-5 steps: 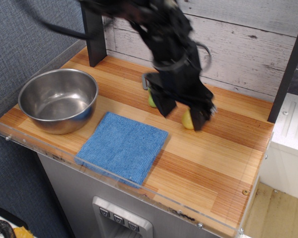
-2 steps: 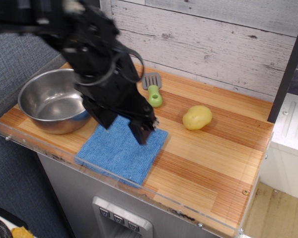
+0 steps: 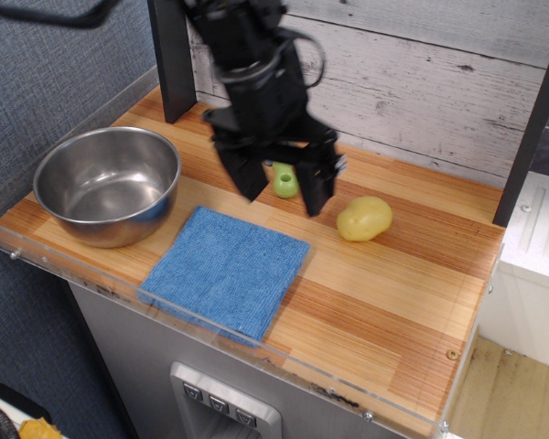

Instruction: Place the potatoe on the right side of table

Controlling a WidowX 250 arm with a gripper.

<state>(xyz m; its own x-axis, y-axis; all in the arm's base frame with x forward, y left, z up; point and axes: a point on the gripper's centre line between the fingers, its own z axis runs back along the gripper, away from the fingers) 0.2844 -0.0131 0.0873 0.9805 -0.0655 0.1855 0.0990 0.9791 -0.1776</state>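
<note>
yellow potatoe [image 3: 364,219] sits free on the surface [image 3: 393,293], right of centre, so your hand [image 3: 284,186] hangs spread wide and empty beside it

The spatula [image 3: 285,179] is mostly hidden behind the gripper [image 3: 284,187]; only the green handle end pokes out between the two fingers. The arm [image 3: 247,55] runs off the top edge, bit blurry too. The table [image 3: 393,302] has its near right corner just in view at the bottom.
</note>
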